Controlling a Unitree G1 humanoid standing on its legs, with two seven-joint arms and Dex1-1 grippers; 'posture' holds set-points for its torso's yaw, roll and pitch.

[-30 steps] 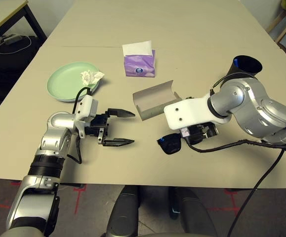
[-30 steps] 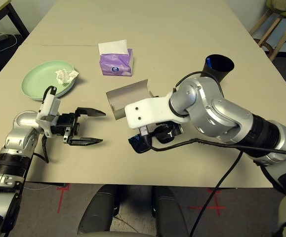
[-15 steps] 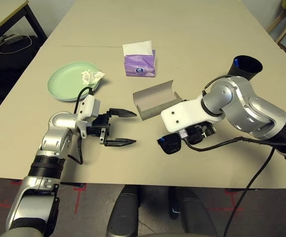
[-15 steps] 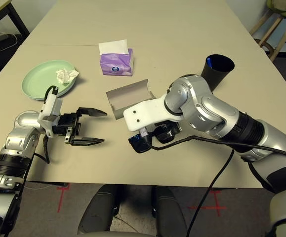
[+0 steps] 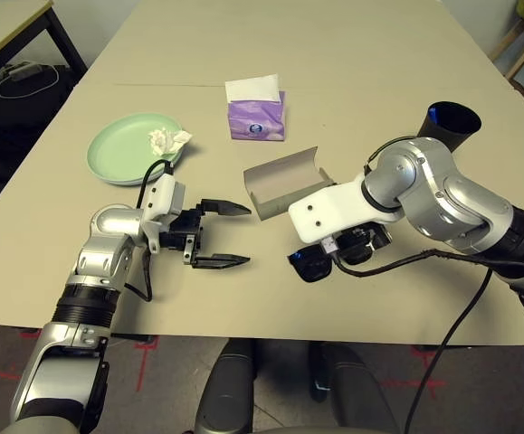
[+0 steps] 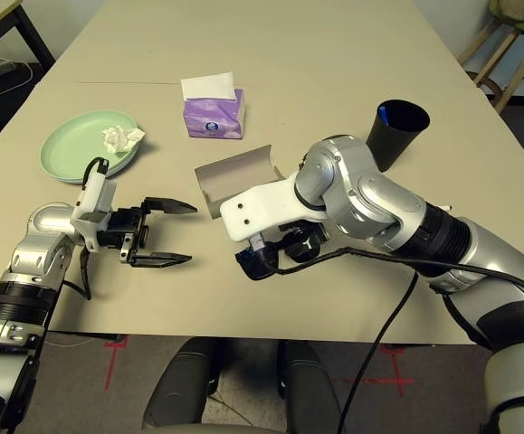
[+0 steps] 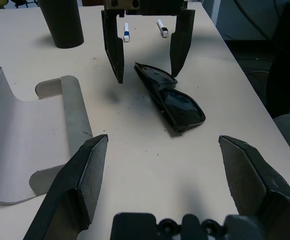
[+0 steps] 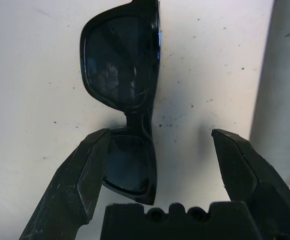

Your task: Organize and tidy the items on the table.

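Step in hand, as I judge it: pick up the black sunglasses (image 8: 122,100) for the open grey glasses case (image 5: 284,183).

Right gripper (image 7: 146,72) points steeply down over the sunglasses, jaws spread wide, nothing held. In the right wrist view one finger sits against the frame's edge and the other stands well off to the far side, so the glasses lie off-centre in the gap. To do it well, shift the hand sideways until the bridge sits midway between the jaws, lower until the fingertips (image 7: 115,75) nearly meet the tabletop (image 5: 352,63), then close across the narrow front of the frame, gently; smooth lenses will likely slip or tilt under a lopsided pinch. Glasses lie folded, flat on the tabletop near its front edge, just beside the case and apart from it.

Left gripper (image 5: 225,234) hovers level near the front edge, pointing toward the case, jaws released and empty. It could steady the case if the case slides during loading.

Containers, largest first:
- Pale green plate (image 5: 121,149), left side: holds a crumpled white tissue (image 5: 165,140) near its rim.
- Glasses case: lying open, trough upward, empty.
- Purple tissue box (image 5: 256,119), behind the case: a white sheet stands out of its top.
- Black cup (image 5: 447,125), right side, upright: something blue shows at its inner rim; cannot tell what.
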